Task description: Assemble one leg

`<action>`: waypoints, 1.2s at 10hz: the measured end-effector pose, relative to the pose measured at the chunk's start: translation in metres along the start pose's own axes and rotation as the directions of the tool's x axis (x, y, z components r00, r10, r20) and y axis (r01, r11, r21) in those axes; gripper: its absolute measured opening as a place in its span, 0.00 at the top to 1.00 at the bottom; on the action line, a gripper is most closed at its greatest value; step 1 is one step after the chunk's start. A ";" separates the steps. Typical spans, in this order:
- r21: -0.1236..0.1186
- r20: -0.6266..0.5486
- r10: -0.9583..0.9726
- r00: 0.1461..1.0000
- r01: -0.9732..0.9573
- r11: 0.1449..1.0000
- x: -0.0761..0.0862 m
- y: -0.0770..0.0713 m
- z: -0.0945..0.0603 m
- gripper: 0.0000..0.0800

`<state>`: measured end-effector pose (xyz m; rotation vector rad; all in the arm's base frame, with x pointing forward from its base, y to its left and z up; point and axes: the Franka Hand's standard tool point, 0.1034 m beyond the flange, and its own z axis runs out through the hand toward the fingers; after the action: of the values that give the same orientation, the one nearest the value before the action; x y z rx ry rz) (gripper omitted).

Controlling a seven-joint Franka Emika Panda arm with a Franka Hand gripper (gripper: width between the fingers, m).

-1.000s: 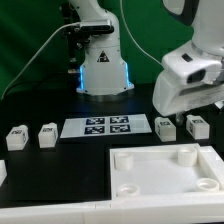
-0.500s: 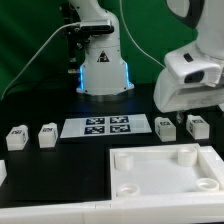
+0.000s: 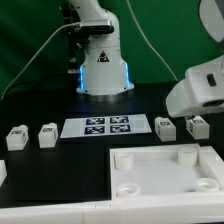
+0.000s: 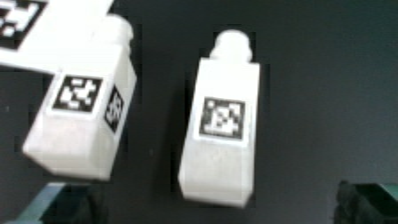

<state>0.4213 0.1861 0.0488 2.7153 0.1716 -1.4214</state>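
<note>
**Q:** Exterior view first. Materials and shapes?

**A:** Matte black tabletop (image 3: 40, 100). Four small white plastic blocks stand on it, each with a black-and-white square tag. The leg (image 3: 197, 126) and a second leg (image 3: 166, 127) stand near each other at the exterior view's right. A third leg (image 3: 47, 134) and a fourth leg (image 3: 15, 137) are at its left. The marker board (image 3: 108, 126), thin and flat, lies between the two pairs.

**Q:** Containers?

**A:** One white tray-like panel (image 3: 150, 153) in front, square, with a raised rim. Its recess shows only its own round corner bosses.

**Q:** Surroundings, obstructions?

**A:** My white base (image 3: 100, 55) stands behind the board, with a blue glow low on it. My arm housing (image 3: 200, 88) hangs over the right-hand pair. From here I cannot make out my fingers.

**Q:** Wrist view?

**A:** The leg (image 4: 222, 115) lies centred on the black surface. It is a smooth oblong block with a narrower rounded stub at one end and its tag facing the camera. The second leg (image 4: 80, 105) lies beside it, apart and slightly tilted relative to it. A corner of the marker board (image 4: 18, 25) shows at that leg's stub end.

**Q:** Fingers?

**A:** My fingers (image 4: 59, 205) show as two dark tips spread wide, one to each side of the leg's blunt end. They are released, touching nothing.
</note>
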 end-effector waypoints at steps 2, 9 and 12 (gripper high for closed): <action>0.004 -0.003 0.000 1.000 0.000 1.000 0.009 0.000 -0.001 0.19; -0.004 -0.002 0.002 1.000 -0.002 1.000 0.017 -0.013 0.029 0.19; -0.006 0.009 0.002 1.000 -0.002 1.000 0.018 -0.012 0.037 0.19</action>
<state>0.4003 0.1948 0.0126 2.7031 0.1719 -1.4293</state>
